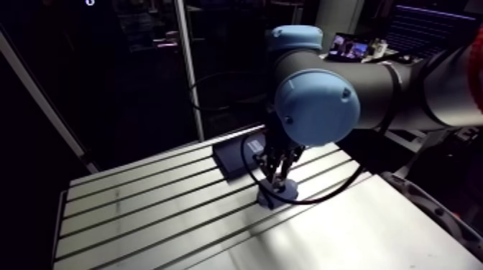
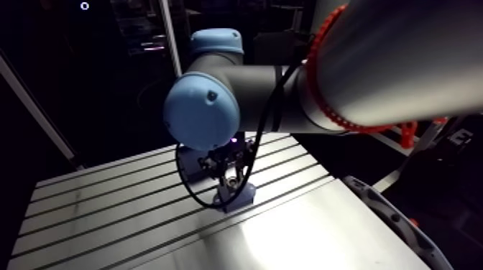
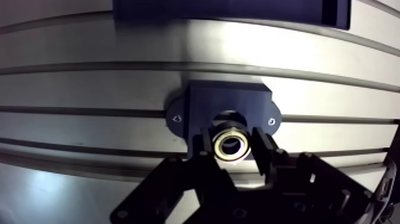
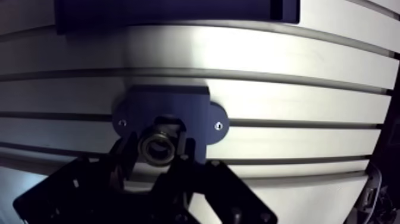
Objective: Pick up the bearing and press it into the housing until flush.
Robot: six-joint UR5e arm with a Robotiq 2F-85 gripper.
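Observation:
In the wrist view a small metal ring bearing (image 3: 233, 145) is pinched between my gripper's (image 3: 233, 146) two black fingers. It hangs just over the round bore of the dark blue housing (image 3: 202, 104), a flanged block with a screw at each ear, which sits on the slotted table (image 3: 89, 89). Part of the bore shows as a dark opening behind the bearing. In the arm view the gripper (image 1: 277, 174) comes straight down onto the housing (image 1: 282, 192); whether the bearing touches the bore I cannot tell.
A dark flat tray or plate (image 3: 226, 9) lies on the table beyond the housing, seen in the arm view too as a dark rectangle (image 1: 233, 154). A smooth metal sheet (image 1: 345, 230) covers the table's near right part.

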